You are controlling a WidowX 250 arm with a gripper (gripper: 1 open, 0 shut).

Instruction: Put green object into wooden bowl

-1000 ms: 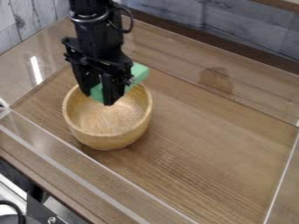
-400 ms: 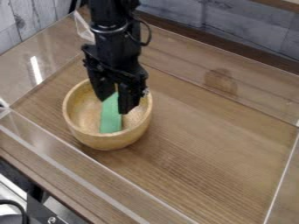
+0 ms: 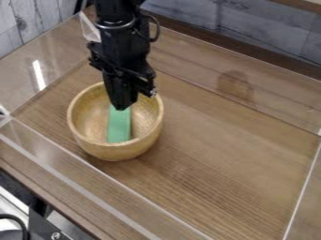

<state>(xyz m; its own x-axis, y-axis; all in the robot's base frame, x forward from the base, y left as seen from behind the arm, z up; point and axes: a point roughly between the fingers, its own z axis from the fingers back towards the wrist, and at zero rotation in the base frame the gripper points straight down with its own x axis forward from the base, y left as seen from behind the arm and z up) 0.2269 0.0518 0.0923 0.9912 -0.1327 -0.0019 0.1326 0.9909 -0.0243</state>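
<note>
**Green bar lies inside the bowl, pincer closed above it**

Green and matte, the flat, elongated rectangular bar (image 3: pixel 119 125) is already inside the round, light tan wooden bowl (image 3: pixel 85 133), lying along the bowl's floor with its far end beneath our black pincer (image 3: pixel 122 98). We see the pincer pointing straight down over the bowl with its fingers drawn fully together; their tips are above the far end of the bar, and they no longer hold it.

We judge the bar to be light and stiff, something that keeps its shape and would not bruise or crack if it slid about. Its plain faces look smooth, so a grip on a narrow end could slip; the better hold is across the two flat faces near the middle. As it is roughly as long as the bowl's hollow is wide, it should stay lying there without climbing out.

The bowl looks thick-walled and steady, and sits on a brown wood-grain surface (image 3: pixel 238 159). Clear plastic walls (image 3: pixel 150 208) fence this surface in on the near side, and pale grey planking (image 3: pixel 251 23) closes the room behind.
</note>
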